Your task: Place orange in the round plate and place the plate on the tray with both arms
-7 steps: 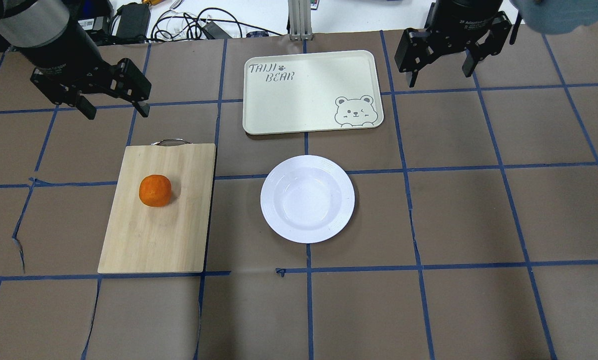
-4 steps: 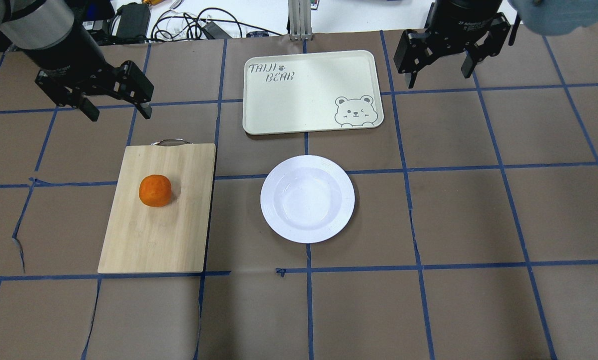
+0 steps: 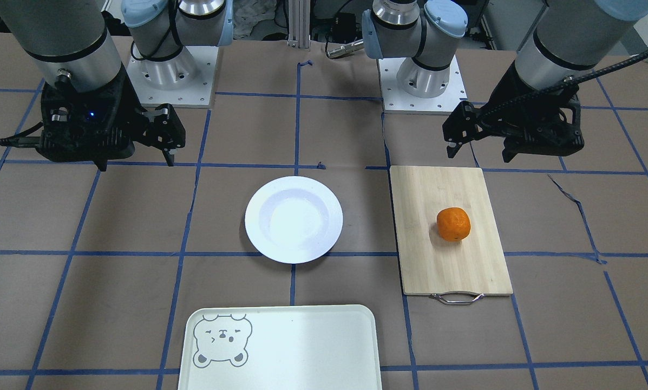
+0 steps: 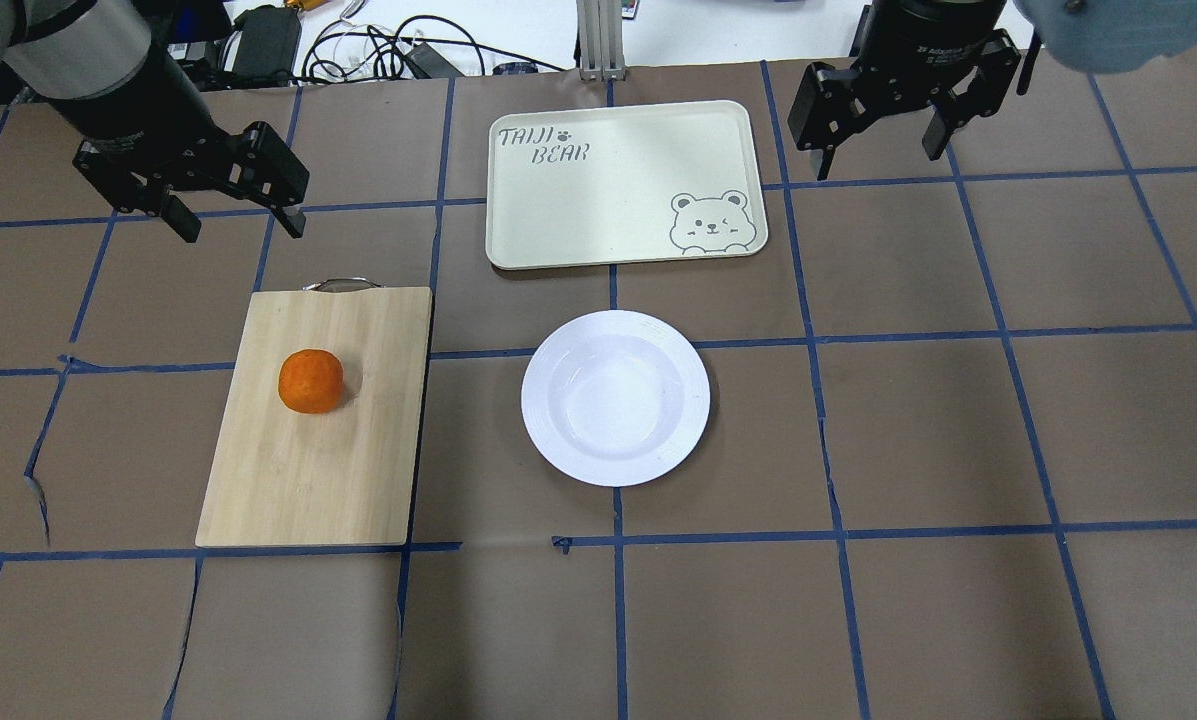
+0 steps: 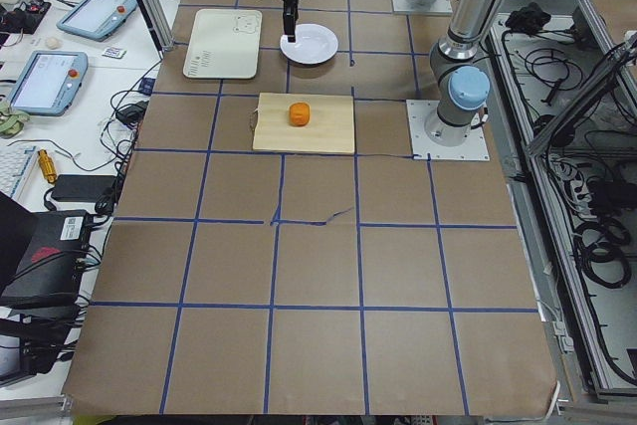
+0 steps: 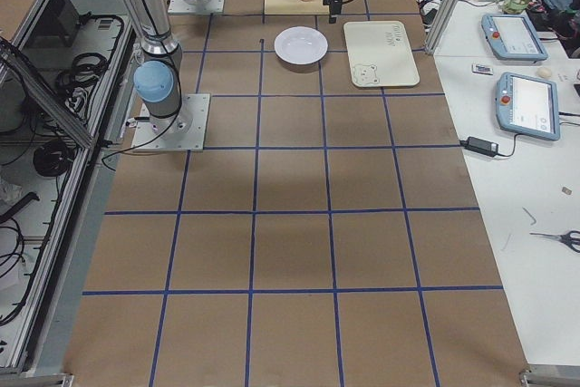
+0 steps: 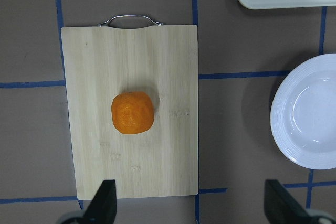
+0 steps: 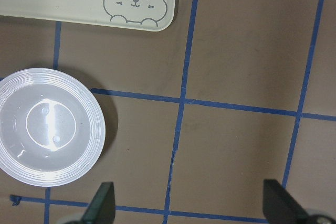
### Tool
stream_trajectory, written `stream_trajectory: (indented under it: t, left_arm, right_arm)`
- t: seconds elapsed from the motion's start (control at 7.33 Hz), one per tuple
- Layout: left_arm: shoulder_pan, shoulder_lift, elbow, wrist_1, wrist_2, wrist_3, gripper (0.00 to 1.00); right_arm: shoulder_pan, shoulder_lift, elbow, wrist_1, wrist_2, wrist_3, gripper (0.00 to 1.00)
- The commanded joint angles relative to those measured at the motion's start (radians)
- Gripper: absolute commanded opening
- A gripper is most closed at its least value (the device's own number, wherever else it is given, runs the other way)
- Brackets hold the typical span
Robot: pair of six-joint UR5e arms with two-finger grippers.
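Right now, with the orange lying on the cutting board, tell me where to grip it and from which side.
Take the orange across its widest middle, straight down from above. It is round and sits alone on the flat cutting board, so its sides are free all round. The left tool, open and on that side, seems the better choice.

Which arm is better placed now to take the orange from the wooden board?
Left. The left tool, open, hangs near the cutting board that bears the orange, which its wrist camera sees. The right tool hangs far off, beside the tray.
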Motion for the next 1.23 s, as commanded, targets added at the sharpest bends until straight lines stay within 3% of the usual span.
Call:
stream_trajectory:
  t: [0.0, 0.41, 0.55, 1.09]
  left_arm:
    - [0.000, -0.002, -0.001, 0.000, 0.000, 0.002, 1.00]
    - [0.000, -0.007, -0.001, 0.000, 0.000, 0.003, 1.00]
    - [0.002, -0.008, -0.001, 0.000, 0.001, -0.003, 1.00]
    - [0.005, -0.017, -0.003, -0.001, 0.006, 0.008, 1.00]
  right_arm:
    - [0.001, 0.000, 0.000, -0.002, 0.002, 0.000, 1.00]
    - [0.001, -0.002, -0.004, -0.004, 0.023, 0.045, 1.00]
    - [0.001, -0.002, -0.006, 0.002, 0.090, 0.106, 1.00]
    - [0.001, -0.005, -0.001, 0.002, 0.081, 0.114, 1.00]
